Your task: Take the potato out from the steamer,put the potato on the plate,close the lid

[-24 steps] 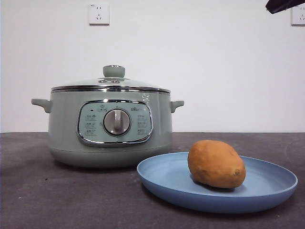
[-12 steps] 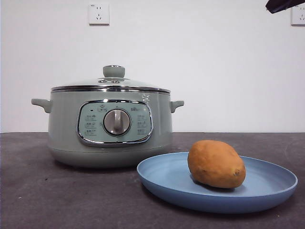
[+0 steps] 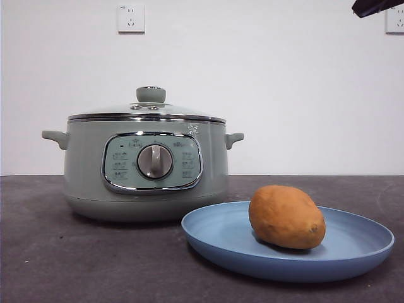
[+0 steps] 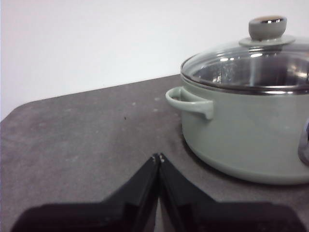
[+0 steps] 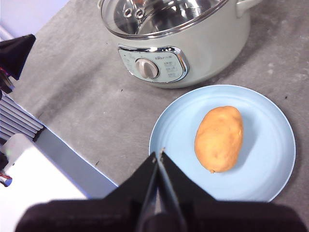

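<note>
Steamer [image 4: 251, 130] is cut off at the left wrist view's edge.

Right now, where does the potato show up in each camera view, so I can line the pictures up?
Front view: the potato lies on the plate, lower right.
Left wrist view: not in it.
Right wrist view: the potato lies on the plate, beyond the shut right gripper.
Shared landmark: the steamer, lid on.
</note>
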### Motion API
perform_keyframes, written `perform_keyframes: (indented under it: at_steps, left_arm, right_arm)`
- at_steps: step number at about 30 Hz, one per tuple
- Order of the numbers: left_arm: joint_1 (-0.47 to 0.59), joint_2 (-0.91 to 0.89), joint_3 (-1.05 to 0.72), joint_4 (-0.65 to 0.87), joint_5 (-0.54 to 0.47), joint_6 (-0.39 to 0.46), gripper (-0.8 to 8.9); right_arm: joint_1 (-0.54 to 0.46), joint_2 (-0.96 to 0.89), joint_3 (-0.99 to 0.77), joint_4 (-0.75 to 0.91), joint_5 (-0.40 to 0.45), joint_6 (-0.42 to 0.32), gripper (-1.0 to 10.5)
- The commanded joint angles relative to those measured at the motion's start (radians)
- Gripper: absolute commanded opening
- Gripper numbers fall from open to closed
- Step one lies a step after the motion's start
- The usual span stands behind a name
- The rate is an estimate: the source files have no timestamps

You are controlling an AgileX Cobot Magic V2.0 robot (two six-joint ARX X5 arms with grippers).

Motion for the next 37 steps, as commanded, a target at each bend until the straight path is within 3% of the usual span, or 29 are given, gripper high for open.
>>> perform_keyframes:
  at_steps: [1,6,35,37]
  left_arm:
    - [0.003,-0.005,-0.015,-0.026,-0.003,-0.006,-0.04]
    - [0.003,-0.005,-0.015,-0.108,0.001,-0.011,-0.04]
    - [0.003,-0.005,-0.015,-0.103,-0.002,-0.026,-0.04]
    - [0.003,-0.005,-0.015,-0.103,-0.002,-0.026,-0.04]
  right_arm:
    - [0.001,0.001,-0.004,0.005,0.003,0.005,0.0]
    - [0.001,0.001,-0.004,0.005,0.003,0.005,0.0]
    - [0.001,0.000,-0.004,0.005,0.003,0.005,0.0]
    - [-0.012,-0.010,-0.004,0.011,0.029,-0.043,0.0]
